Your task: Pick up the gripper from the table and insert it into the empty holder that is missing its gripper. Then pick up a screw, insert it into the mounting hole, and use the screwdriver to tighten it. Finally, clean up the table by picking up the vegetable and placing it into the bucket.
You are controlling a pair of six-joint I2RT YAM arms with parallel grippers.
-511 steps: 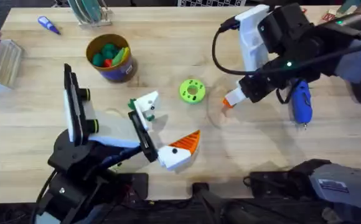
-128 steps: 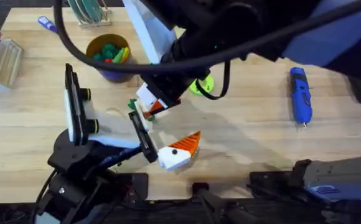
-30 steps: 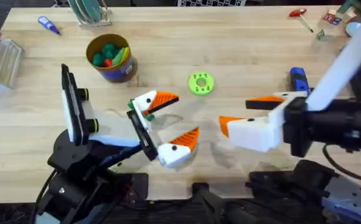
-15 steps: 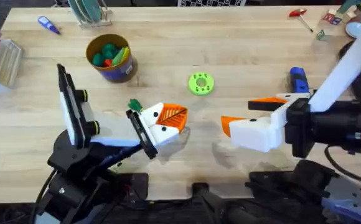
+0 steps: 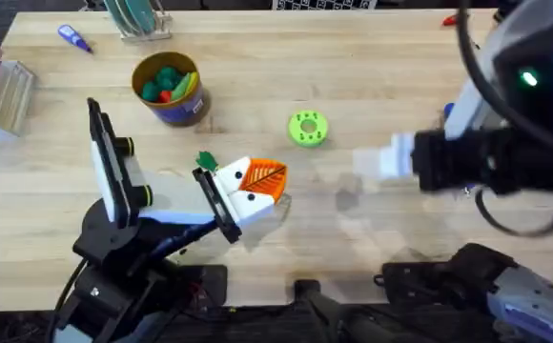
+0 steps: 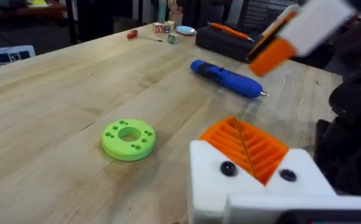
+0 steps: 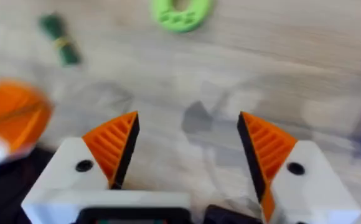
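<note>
At right, right gripper (image 7: 187,146) rose, jaws wide, empty; left gripper (image 5: 253,186) has just shut, orange tip fitted. Screwdriver next.

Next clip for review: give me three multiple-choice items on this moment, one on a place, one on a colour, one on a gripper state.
1. Where does the green disc lie?
A. inside the bucket
B. on the bare table, right of the bucket
C. between the right gripper's fingers

2. What colour is the screwdriver?
A. red
B. yellow
C. blue

3. How is the right gripper?
A. open and empty
B. shut on the disc
C. shut on the vegetable

Answers: 1 B, the overhead view shows it flat on the wood right of the bucket; 2 C, its body is blue in the left wrist view; 3 A, its orange pads stand apart over bare wood.
</note>
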